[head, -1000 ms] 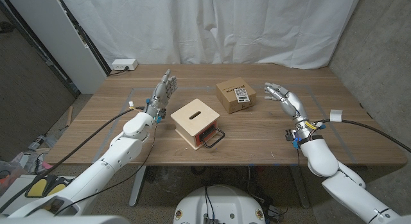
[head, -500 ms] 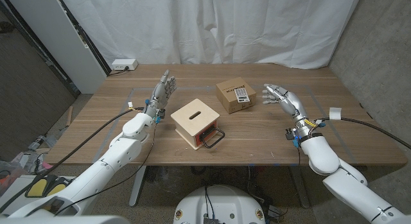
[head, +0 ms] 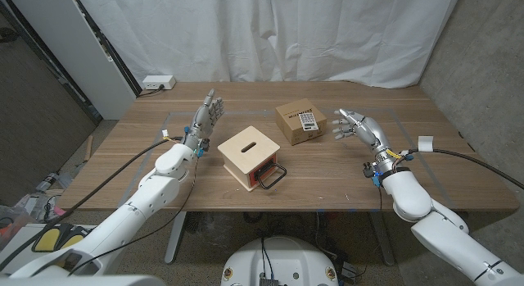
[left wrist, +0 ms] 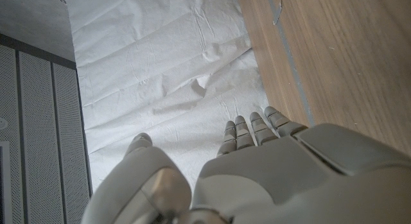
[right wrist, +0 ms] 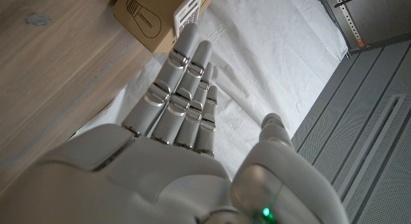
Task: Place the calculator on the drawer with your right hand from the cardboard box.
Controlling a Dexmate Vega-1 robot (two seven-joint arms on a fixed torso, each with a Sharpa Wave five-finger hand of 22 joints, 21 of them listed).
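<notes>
A white power strip (head: 157, 83) is seen at the far left corner of the wooden worktop (head: 164, 167), well away from the drawer (head: 250, 156) that serves here as the landmark. The left hand (head: 205, 122) is raised just to the left of the drawer, slightly behind it, with its fingers (head: 213, 106) extended and apart and nothing held; in the left wrist view the same hand (left wrist: 257, 172) is shown with fingertips (left wrist: 247, 128) reaching toward the white curtain (left wrist: 167, 70) past the worktop edge.

The drawer, a pale wooden box with a slot in its top and a dark handle (head: 273, 176) on its near face, is set near the middle of the worktop. Behind it and to its right, close but apart from it, the cardboard box (head: 299, 122) is placed, and the calculator (head: 306, 121) is lying on top of that box.

Further right of the drawer, beyond the cardboard box, the right hand (head: 358, 126) is held above the worktop, fingers (head: 342, 122) spread and empty, pointed toward the box without touching it. In the right wrist view the right hand (right wrist: 173, 153) is seen with straight fingers (right wrist: 183, 70) directed at the box (right wrist: 144, 22) and calculator (right wrist: 191, 7).
</notes>
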